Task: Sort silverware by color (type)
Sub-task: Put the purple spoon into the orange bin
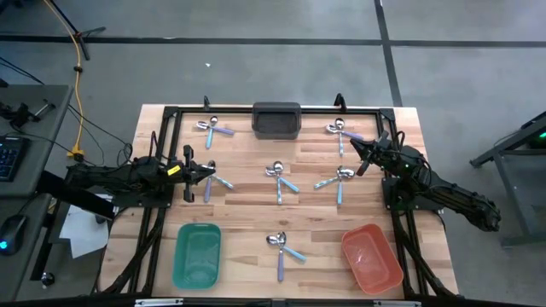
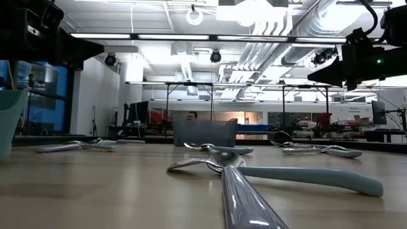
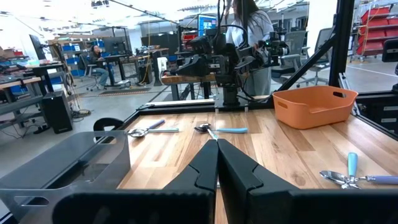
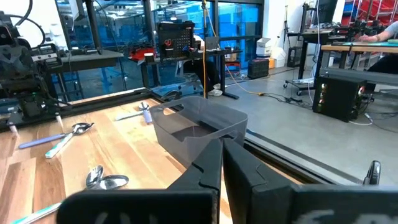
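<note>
Silverware lies in six small clusters on the wooden table [image 1: 247, 217] in the high view: far left [image 1: 213, 129], far right [image 1: 339, 130], middle left [image 1: 213, 177], centre [image 1: 280, 177], middle right [image 1: 338, 179] and near centre [image 1: 280, 247]. Each cluster shows shiny bowls with light blue or lavender handles. The left gripper [image 1: 208, 173] points toward the centre with its fingers closed and empty, its tips just beside the middle-left cluster. The right gripper [image 1: 352, 143] also has its fingers closed and empty; it sits between the far-right and middle-right clusters, touching neither. A dark grey bin [image 1: 276, 119] stands at the far edge, a green bin [image 1: 197, 253] near left, and a red bin [image 1: 372, 256] near right.

Low view: one cluster [image 2: 254, 175] lies closest to the camera, a light blue handle crossing a lavender one. Further spoons [image 2: 76, 145] lie to the left and others [image 2: 318, 150] to the right. The grey bin [image 2: 205, 133] stands behind them. Both arms hang above the table, clear of the spoons.

Left wrist view: the left gripper [image 3: 217, 163] shows its fingers pressed together with nothing between them. Two spoons [image 3: 180, 129] lie well ahead of the tips, and one cluster [image 3: 351, 177] lies off to the side. The red bin [image 3: 314, 106] stands beyond.

Right wrist view: the right gripper [image 4: 222, 163] shows closed, empty fingers. The grey bin [image 4: 196, 127] stands just ahead of the tips; spoons [image 4: 106, 179] lie beside the gripper, and more [image 4: 68, 134] lie farther off.
</note>
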Motion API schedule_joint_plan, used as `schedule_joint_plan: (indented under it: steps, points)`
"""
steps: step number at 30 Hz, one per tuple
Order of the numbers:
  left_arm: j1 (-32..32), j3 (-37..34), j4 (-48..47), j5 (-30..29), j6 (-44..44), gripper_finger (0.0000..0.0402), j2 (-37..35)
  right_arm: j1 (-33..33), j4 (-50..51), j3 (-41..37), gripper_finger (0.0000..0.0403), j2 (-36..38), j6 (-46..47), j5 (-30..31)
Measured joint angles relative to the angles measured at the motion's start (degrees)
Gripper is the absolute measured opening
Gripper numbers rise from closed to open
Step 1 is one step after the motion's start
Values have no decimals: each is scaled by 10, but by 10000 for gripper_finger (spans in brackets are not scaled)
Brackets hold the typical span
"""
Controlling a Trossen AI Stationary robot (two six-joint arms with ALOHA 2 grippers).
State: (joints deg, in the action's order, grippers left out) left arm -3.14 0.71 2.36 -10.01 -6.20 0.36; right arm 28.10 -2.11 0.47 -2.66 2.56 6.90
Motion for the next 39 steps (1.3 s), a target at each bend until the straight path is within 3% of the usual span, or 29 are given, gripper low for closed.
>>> schedule_joint_plan:
  steps: [19,27,31,34,39]
  points:
    - [0,0,0,0,0,3,0,0,-28,0,0,0,1,0]
    - [0,0,0,0,0,3,0,0,-143,0,0,0,43,0]
    - [0,0,0,0,0,3,0,0,-182,4,0,-1,54,-37]
    - [0,0,0,0,0,3,0,0,-184,16,0,-19,64,-42]
    - [0,0,0,0,0,3,0,0,-178,31,0,-97,73,10]
